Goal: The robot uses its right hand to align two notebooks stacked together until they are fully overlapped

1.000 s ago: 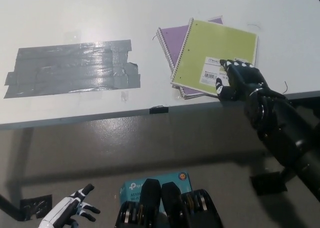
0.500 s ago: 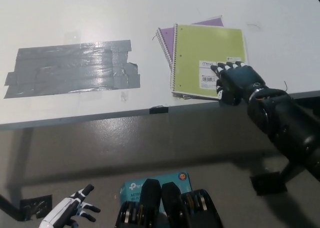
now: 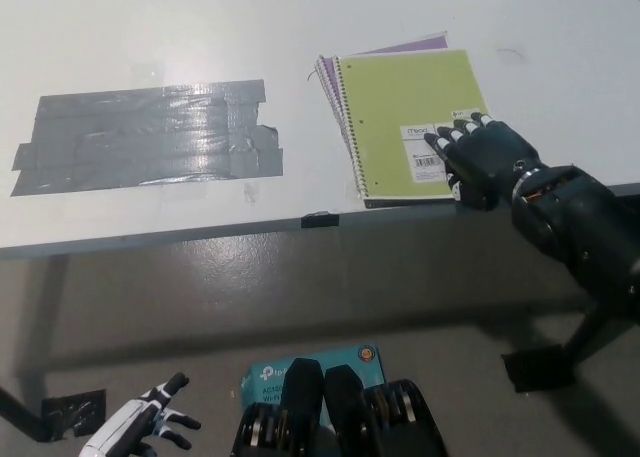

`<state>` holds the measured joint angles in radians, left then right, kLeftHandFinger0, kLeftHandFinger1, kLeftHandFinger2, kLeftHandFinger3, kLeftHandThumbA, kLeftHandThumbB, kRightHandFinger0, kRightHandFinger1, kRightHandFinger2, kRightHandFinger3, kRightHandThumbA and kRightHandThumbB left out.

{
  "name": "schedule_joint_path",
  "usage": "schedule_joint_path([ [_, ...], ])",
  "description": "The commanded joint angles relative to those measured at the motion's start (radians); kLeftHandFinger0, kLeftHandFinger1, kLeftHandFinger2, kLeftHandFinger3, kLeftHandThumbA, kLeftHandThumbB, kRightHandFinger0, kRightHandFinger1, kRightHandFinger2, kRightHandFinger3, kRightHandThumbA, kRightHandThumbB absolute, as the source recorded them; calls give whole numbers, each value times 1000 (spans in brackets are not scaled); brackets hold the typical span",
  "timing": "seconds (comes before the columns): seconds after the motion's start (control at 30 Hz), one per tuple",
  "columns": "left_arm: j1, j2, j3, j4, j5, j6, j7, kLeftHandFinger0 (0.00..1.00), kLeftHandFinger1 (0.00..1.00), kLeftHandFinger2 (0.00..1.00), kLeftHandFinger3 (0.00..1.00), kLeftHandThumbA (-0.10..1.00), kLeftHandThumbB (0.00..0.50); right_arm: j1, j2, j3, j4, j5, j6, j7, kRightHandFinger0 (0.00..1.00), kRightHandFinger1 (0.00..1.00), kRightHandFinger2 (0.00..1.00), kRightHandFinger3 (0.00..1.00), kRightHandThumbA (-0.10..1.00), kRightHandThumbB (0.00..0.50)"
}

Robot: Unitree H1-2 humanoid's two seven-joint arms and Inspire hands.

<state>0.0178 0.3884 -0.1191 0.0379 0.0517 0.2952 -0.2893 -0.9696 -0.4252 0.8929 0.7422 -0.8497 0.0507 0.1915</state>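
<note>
A: How were the fingers (image 3: pixel 447 137) of the right hand (image 3: pixel 484 159)?

B: Spread flat, tips resting on the green notebook (image 3: pixel 412 123) at its lower right corner, beside the white label (image 3: pixel 428 153). They gripped nothing; the palm lay at the book's edge.

A: And the books?

B: The green notebook lay on top of the purple notebook (image 3: pixel 405 48), near the front edge of the white surface (image 3: pixel 300 17). The overlap was almost full: purple showed only as a thin strip along the left, by the spiral (image 3: pixel 352 127), and as a sliver past the top right corner. Both sat slightly tilted.

A: The left hand?

B: The left hand (image 3: pixel 140 429) hung low at the lower left, well below the surface, fingers apart and holding nothing.

A: Anything else?

B: A patch of grey tape (image 3: pixel 145 137) was stuck to the surface, well to the left of the books. A teal box (image 3: pixel 270 372) lay on the floor
</note>
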Motion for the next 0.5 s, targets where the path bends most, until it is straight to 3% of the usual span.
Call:
schedule_joint_path([
  [0.0, 3, 13, -1, -25, -2, -20, -18, 456, 540, 607, 966, 1000, 499, 10, -32, 33, 28, -75, -65, 44, 1000, 1000, 1000, 1000, 1000, 439],
  [0.47, 7, 13, -12, -36, 4, -17, -16, 494, 547, 596, 958, 1000, 500, -28, -30, 62, 57, -188, -106, -20, 1000, 1000, 1000, 1000, 1000, 431],
])
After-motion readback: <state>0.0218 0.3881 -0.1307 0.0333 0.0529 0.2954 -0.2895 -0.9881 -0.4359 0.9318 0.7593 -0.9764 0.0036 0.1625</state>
